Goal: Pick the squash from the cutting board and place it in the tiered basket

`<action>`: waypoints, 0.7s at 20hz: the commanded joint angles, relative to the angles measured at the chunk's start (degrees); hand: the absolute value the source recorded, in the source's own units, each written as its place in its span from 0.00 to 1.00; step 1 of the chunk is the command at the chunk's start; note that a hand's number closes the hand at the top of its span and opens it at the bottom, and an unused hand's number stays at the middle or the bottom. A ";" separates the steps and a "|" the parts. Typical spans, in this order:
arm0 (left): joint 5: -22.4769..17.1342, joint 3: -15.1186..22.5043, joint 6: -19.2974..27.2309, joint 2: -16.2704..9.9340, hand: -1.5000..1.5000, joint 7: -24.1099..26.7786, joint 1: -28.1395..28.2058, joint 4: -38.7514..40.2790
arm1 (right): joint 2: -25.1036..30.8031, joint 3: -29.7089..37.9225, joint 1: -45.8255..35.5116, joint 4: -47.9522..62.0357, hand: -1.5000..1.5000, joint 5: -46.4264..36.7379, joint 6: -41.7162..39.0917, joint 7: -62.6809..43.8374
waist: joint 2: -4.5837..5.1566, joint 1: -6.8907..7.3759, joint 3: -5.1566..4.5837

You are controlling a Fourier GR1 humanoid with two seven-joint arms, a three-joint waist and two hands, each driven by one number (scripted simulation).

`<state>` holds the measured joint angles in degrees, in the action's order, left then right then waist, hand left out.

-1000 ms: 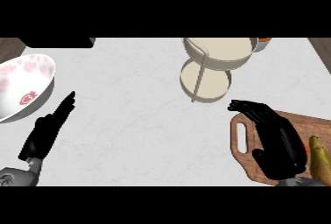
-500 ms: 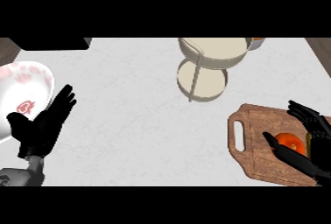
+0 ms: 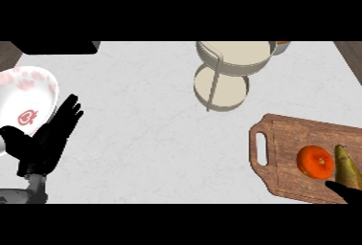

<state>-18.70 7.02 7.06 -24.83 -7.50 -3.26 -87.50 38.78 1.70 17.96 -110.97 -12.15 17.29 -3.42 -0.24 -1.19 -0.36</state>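
White marbled counter (image 3: 155, 143), and the squash (image 3: 346, 165) lies on the cutting board (image 3: 283, 139) beside an orange tomato (image 3: 315, 161), right hand (image 3: 341, 190) barely showing, fingers unreadable, left hand (image 3: 48, 139) resting wide, so ideally approach along the squash, sparing the tomato, toward the tiered basket (image 3: 230, 67).

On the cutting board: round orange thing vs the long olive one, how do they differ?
Shape: the orange item is round and squat; the squash is long, tapering to its far end.
Colour: the orange item is bright orange-red; the squash is dull olive-yellow.
Position: the orange item lies fully in view; the squash sits to its right at the picture's edge, with the right hand at its near end.
Shared: both rest on the board, side by side.
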 commanded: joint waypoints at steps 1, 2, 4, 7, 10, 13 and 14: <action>0.02 0.61 0.31 0.34 0.50 -0.91 0.77 -2.79 | 10.78 -1.03 4.18 -5.53 0.00 -6.12 -8.17 -11.13 | -0.08 0.81 -0.11; 0.28 0.36 0.36 0.46 0.50 -0.63 -0.22 -0.92 | 14.21 -0.83 5.02 -5.01 0.00 -5.17 -12.59 -12.05 | 0.24 0.31 -0.15; -0.07 -0.86 -0.19 -0.16 0.50 0.28 0.11 0.02 | 17.05 -2.58 7.31 -9.18 0.00 -4.46 -17.83 -17.23 | 0.19 0.09 -0.16; 1.58 1.55 1.11 1.45 0.50 -2.18 -2.45 -1.05 | 18.01 -6.05 3.02 -14.85 0.00 -3.39 -23.06 -29.58 | 0.48 1.62 0.10; 0.53 -0.01 -0.36 1.18 0.50 -4.27 -5.28 0.33 | 15.57 -8.86 0.09 -21.54 0.00 -3.17 -25.42 -39.03 | 0.35 1.23 0.26; 1.12 -1.59 -2.33 1.19 0.50 -1.90 -4.39 1.70 | 11.89 -12.22 -6.55 -20.22 0.00 -6.52 -27.19 -46.16 | 0.33 1.55 0.31; 1.42 -0.87 -0.98 2.49 0.50 -1.11 -0.97 -0.92 | 10.55 -12.84 -7.14 -24.21 0.00 -6.25 -26.97 -51.56 | 0.24 1.71 0.30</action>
<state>-17.88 6.39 5.89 -23.51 -8.82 -5.64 -87.09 52.26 -7.73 15.24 -130.44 -16.73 -7.30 -43.66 0.08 0.27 -0.15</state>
